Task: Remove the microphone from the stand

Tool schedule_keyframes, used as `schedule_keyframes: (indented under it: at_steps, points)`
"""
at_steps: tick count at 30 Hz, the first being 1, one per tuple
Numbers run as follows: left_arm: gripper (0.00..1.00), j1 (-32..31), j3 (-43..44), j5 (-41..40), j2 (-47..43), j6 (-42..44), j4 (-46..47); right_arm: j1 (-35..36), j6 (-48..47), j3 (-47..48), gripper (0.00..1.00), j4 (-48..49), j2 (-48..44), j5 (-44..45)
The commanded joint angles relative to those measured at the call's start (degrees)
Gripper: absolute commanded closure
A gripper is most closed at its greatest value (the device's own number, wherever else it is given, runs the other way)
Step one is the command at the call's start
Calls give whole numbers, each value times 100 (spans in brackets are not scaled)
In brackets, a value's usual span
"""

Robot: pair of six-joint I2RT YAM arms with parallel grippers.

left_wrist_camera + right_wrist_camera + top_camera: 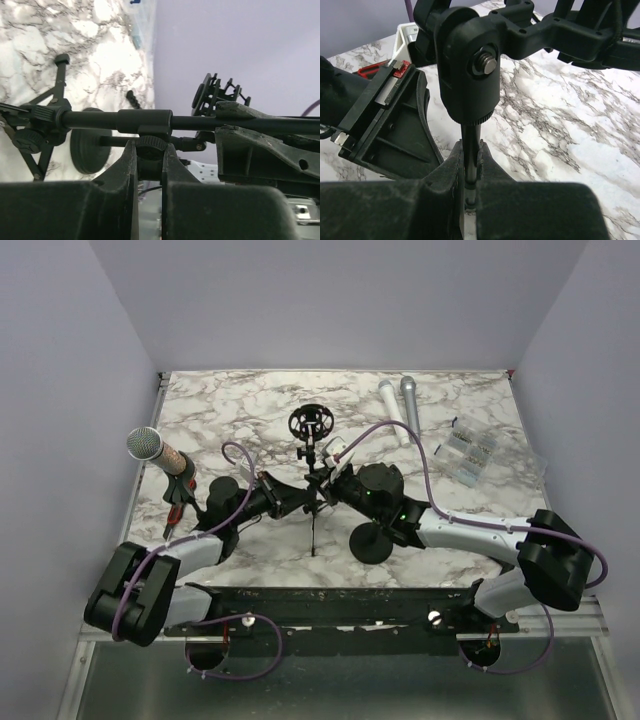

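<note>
A white counter (230, 410) veined in grey marble is filling the middle of the scene. Plain, pale lavender walls (330, 300) are closing it in at the back and on both sides. Soft, even light is falling across it, and a dull grey floor (380, 688) is showing below its near edge.

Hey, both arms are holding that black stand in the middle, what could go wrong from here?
1. The left gripper and right gripper both clamp the black stand; uneven pulls may bend or tip it.
2. The upright microphone at the left sits close beside the left arm; a swing might knock it over.
</note>
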Motion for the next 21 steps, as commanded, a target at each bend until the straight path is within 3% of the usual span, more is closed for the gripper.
schedule_keyframes:
  at_steps: [1, 5, 7, 16, 19, 21]
  points:
    - [100, 94, -332, 400, 770, -1617, 2249, 26, -89, -7, 99, -554, 231, -225]
    - [100, 94, -623, 366, 1728, -3387, 4246, 25, -89, -41, 99, -484, 267, -229]
    - [100, 94, -652, 316, 2026, -3944, 4771, 26, -114, -24, 99, -507, 286, -208]
    - [100, 111, -623, 0, 1669, -3689, 4155, 23, -164, 136, 99, -678, 308, -196]
    - [57, 37, -237, 232, 1241, -2804, 2906, 23, -160, 138, 99, -673, 330, -120]
    - [47, -20, -17, 224, 646, -1789, 1433, 28, -159, 122, 99, -641, 336, -94]
